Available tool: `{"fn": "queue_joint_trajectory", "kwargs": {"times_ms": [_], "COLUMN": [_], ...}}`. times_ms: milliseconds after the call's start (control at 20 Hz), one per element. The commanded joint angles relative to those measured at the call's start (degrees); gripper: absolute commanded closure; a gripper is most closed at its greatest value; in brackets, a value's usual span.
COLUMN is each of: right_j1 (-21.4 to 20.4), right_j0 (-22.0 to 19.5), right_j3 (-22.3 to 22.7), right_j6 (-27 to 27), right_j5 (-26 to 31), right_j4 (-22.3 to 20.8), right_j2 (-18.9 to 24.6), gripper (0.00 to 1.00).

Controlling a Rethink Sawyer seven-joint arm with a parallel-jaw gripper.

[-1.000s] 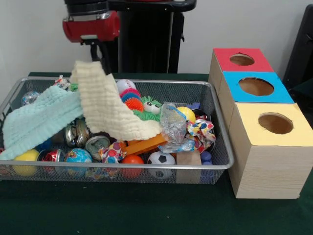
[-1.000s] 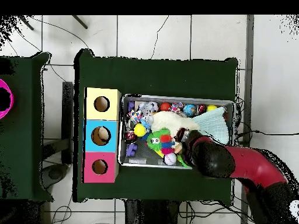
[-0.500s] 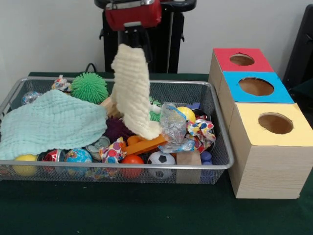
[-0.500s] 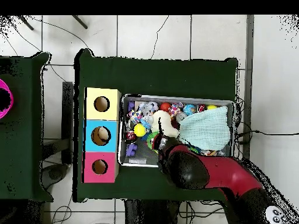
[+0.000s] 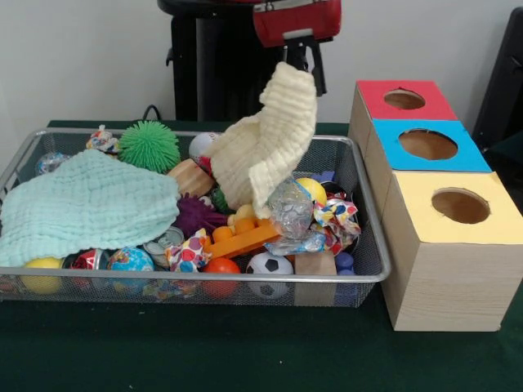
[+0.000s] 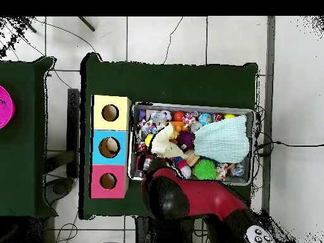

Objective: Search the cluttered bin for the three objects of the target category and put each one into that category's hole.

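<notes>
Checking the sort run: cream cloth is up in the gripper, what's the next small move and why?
Probably carry on sideways toward the boxes. The gripper holds the cream cloth by its top, but the lower end still rests among the toys in the wire bin, so a little more lift first would likely free it.

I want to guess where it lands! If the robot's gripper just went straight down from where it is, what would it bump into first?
The gripper points down and already holds the cream cloth. Below, probably the yellow ball or crinkly plastic wrapper in the wire bin; depth is hard to judge.
</notes>
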Motion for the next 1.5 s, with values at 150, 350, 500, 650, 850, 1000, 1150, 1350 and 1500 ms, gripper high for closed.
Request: {"fn": "queue_joint_trajectory", "kwargs": {"times_ms": [150, 350, 500, 650, 850, 1000, 1150, 1350, 1500], "right_j1": [-3.6, -1.8, -1.1, -0.3, -3.0, -5.7, -5.5, -6.7, -5.7], "right_j0": [3.4, 7.1, 10.5, 12.5, 16.6, 17.4, 18.6, 17.9, 16.5], "right_j3": [7.9, 9.3, 10.2, 11.3, 12.5, 13.1, 13.6, 13.6, 13.5], "right_j6": [17.8, 18.3, 19.3, 20.8, 22.4, 23.1, 24.0, 23.8, 23.3], "right_j5": [-4.6, -9.1, -12.4, -15.4, -15.3, -12.8, -13.7, -12.3, -12.8], "right_j4": [7.4, 9.4, 11.2, 13.1, 16.8, 18.7, 19.5, 19.6, 18.6], "right_j2": [-4.0, -6.8, -9.2, -9.5, -10.8, -9.8, -10.1, -9.6, -8.8], "gripper": [1.0, 1.0, 1.0, 1.0, 1.0, 1.0, 1.0, 1.0, 1.0]}}
